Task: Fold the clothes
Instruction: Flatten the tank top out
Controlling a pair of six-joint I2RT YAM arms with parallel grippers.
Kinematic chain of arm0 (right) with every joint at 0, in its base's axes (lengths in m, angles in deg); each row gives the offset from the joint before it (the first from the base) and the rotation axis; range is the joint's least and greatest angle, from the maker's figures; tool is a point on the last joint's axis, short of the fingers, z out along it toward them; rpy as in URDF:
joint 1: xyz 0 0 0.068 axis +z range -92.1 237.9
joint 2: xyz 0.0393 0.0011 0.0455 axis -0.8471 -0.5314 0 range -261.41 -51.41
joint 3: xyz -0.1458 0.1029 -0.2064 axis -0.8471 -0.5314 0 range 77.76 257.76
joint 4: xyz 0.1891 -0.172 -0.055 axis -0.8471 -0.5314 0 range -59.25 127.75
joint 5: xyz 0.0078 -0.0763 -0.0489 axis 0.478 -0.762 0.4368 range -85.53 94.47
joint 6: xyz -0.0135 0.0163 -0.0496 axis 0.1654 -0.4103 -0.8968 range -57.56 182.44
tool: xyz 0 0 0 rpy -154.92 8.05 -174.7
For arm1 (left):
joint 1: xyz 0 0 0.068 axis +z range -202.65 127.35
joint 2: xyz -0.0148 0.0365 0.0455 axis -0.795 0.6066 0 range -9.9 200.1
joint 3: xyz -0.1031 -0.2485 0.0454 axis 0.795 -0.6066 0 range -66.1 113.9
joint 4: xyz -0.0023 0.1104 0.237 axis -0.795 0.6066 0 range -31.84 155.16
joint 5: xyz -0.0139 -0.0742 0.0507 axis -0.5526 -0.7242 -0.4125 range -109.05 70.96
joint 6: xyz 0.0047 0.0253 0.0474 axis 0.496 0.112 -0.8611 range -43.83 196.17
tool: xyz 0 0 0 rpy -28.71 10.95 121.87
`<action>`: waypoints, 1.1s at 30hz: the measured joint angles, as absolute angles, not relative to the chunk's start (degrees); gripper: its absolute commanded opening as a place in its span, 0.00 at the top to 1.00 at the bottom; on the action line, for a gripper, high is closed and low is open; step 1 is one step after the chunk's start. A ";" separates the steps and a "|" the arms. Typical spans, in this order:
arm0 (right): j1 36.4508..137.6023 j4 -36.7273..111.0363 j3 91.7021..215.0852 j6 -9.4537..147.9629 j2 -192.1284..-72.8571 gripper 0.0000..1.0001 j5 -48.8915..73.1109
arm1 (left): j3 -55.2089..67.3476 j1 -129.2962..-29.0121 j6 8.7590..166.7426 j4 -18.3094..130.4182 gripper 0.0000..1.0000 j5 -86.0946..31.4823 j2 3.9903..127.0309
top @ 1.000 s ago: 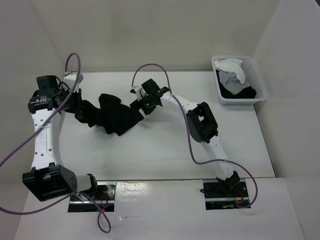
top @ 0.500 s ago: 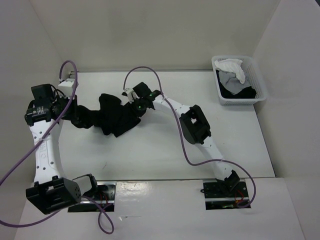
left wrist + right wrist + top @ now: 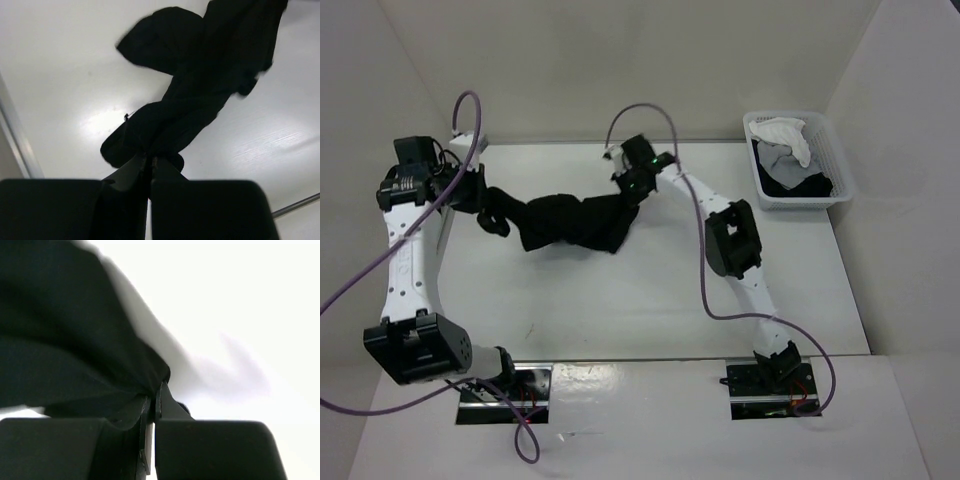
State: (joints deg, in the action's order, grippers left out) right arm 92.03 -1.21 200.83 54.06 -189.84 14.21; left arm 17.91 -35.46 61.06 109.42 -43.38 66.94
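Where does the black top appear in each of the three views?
Top external: black top stretched out left of centre, in the upper half.
Left wrist: it runs from bottom centre to upper right.
Right wrist: it fills the left half.
Shared landmark: white table beneath it.

White table (image 3: 620, 300), plain white walls (image 3: 620, 70)
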 measured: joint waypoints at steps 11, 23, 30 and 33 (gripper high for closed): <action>81.69 -8.53 224.76 48.38 -174.65 0.79 6.75 | 31.15 -41.43 60.99 110.49 1.00 -53.61 78.00; 100.36 -12.79 192.74 39.89 -171.09 0.26 9.07 | 10.78 -41.23 59.53 107.39 1.00 -51.25 77.32; 99.44 -14.67 188.24 36.97 -171.88 0.26 6.58 | 6.45 -38.66 58.43 105.47 1.00 -47.30 77.11; 99.07 -12.18 186.77 37.45 -171.88 0.26 5.66 | 5.34 -37.52 58.37 103.78 1.00 -45.33 75.82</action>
